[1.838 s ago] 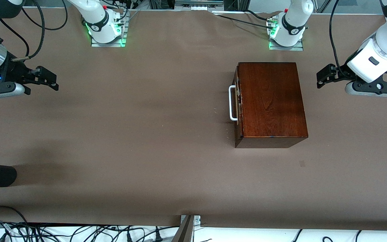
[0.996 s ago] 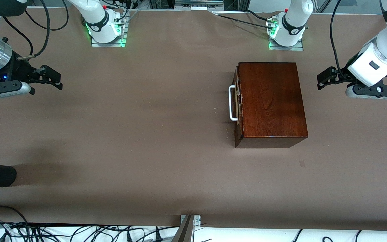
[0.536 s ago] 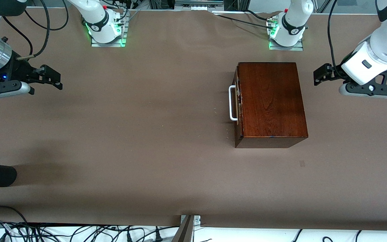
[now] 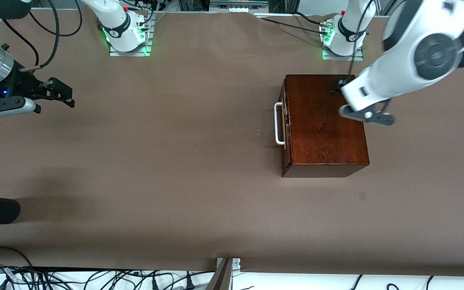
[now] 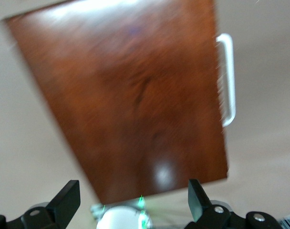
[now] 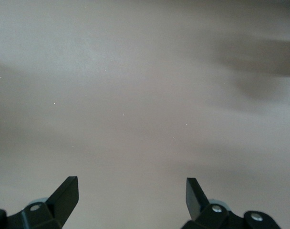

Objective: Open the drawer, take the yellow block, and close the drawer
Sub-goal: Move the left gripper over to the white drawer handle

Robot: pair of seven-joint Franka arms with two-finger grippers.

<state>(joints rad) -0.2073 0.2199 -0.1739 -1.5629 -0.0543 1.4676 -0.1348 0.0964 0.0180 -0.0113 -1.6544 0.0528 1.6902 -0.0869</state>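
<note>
— Table (image 4: 175, 161) first: brown cloth, nearly bare. What sits on it?

— One dark reddish wooden box (image 4: 324, 125), toward the left arm's end. Its drawer (image 4: 283, 121) is shut, flush with the box face, and the white handle (image 4: 278, 123) points toward the right arm's end of the table.

— Where are the arms?

— The left arm reaches over the box, with the left gripper (image 5: 130, 202) above the lid, near the end of it away from the handle. In the left wrist view its fingers (image 5: 68, 198) stand wide apart with nothing between them; the lid fills the space below and the handle shows off to one side, well clear of the jaws.

— And the other one?

— The right gripper (image 4: 61, 93) waits over bare cloth at its own end, well apart from the box. Its jaws are spread too, and empty; only tabletop shows in its wrist view.

— Which step, then?

— I'd judge the very first: opening the drawer, and only the approach to it. Nothing grips the handle yet.

— So the next move?

— Probably carrying the left gripper across the lid and down in front of the drawer, so the open fingers straddle the white bar before closing and pulling.

— The yellow block?

— Not visible anywhere. Presumably it lies inside the closed drawer, but I cannot tell from here.
</note>
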